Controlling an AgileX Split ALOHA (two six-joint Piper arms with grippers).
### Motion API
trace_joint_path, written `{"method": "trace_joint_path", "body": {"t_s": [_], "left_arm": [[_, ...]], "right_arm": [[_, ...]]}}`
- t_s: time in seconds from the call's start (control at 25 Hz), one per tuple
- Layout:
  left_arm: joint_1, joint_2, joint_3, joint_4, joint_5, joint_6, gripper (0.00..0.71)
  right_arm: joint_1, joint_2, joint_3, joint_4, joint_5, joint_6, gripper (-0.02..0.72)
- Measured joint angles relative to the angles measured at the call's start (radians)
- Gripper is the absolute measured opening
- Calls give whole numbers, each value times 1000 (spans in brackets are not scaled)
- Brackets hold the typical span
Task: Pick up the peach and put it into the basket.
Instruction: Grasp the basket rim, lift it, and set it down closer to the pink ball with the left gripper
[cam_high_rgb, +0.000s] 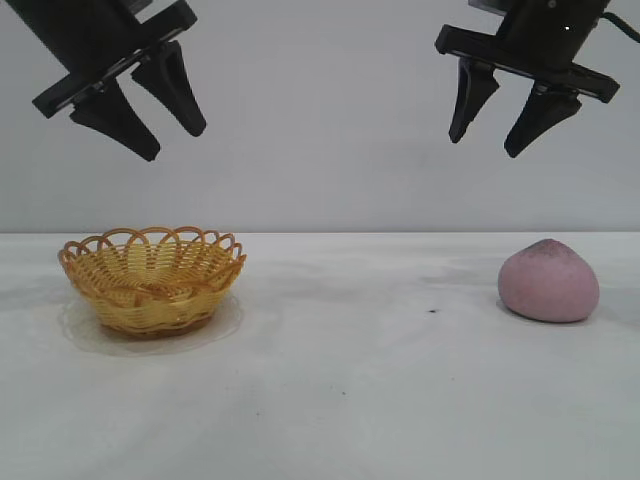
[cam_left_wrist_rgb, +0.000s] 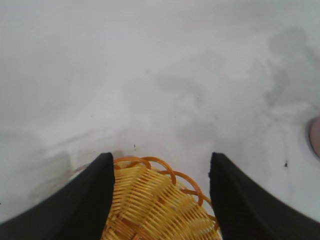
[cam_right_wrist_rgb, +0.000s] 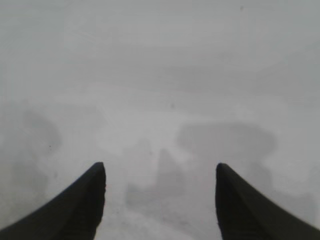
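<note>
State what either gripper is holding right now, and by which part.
Nothing is held. The left gripper hangs open above the basket; the right gripper hangs open, high above the table. The peach lies untouched on the table.

The basket (cam_high_rgb: 152, 280) is orange-yellow woven wicker with a looped scalloped rim. The peach (cam_high_rgb: 548, 281) is dusty pink with a darker purplish-grey tip. The desk (cam_high_rgb: 340, 400) is white, faintly grey-smudged. Both pincers are black.
</note>
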Motion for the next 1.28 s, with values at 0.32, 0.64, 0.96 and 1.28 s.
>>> {"method": "trace_joint_path", "body": {"t_s": [0.32, 0.64, 0.96, 1.28], "left_arm": [[-1, 0, 0, 26, -1, 0, 408], [-1, 0, 0, 45, -1, 0, 408], [-1, 0, -79, 279, 175, 0, 408], [-1, 0, -261, 494, 393, 78, 408]], "right_arm": [[0, 0, -10, 15, 6, -14, 403], [0, -2, -20, 15, 12, -22, 403], [0, -2, -20, 15, 21, -27, 403], [0, -2, -20, 15, 26, -31, 403]]}}
